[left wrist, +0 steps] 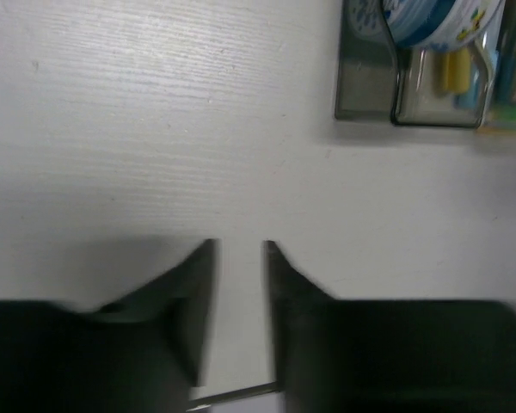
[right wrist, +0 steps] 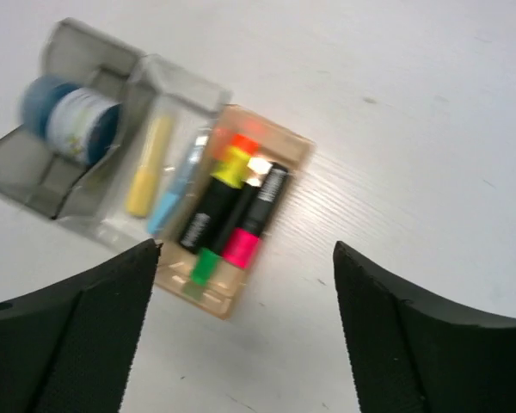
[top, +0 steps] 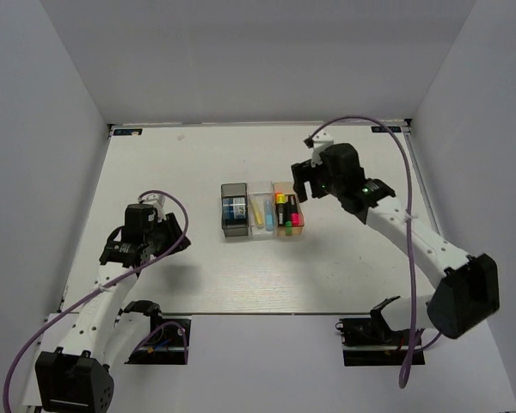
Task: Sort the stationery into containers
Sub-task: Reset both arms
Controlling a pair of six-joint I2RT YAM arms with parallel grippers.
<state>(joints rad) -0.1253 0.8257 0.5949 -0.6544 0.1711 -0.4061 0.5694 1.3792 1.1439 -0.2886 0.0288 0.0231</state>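
At the bottom of the overhead view the two arm bases sit at the near edge of the white table [top: 198, 284]. Just above the lower-left base, the left gripper [left wrist: 241, 249] hangs over bare tabletop at centre-left of the frame. Its fingers are drawn almost together with only a slim gap between them, and they grasp nothing. Farther in, at the middle of the frame, three bins stand touching in a row. The smoky grey bin [top: 234, 189] on the left holds a blue-and-white roll [right wrist: 73, 120]. The clear bin [top: 261, 186] in the middle holds a pale-yellow stick [right wrist: 148, 168] and a light-blue stick [right wrist: 174, 194] lying side by side. The orange-tan bin [top: 278, 232] on the right holds black-bodied highlighters [right wrist: 202, 224] packed lengthwise, with orange, yellow, green and pink ends showing. Just beyond it, upper right of centre, the right gripper [right wrist: 247, 248] hovers above the orange-tan bin's far end. Its fingers are spread wide and empty. In its wrist view the highlighters lie left of centre, mostly above the level of the two dark fingertips, while the blurred grey bin sits at the upper left.
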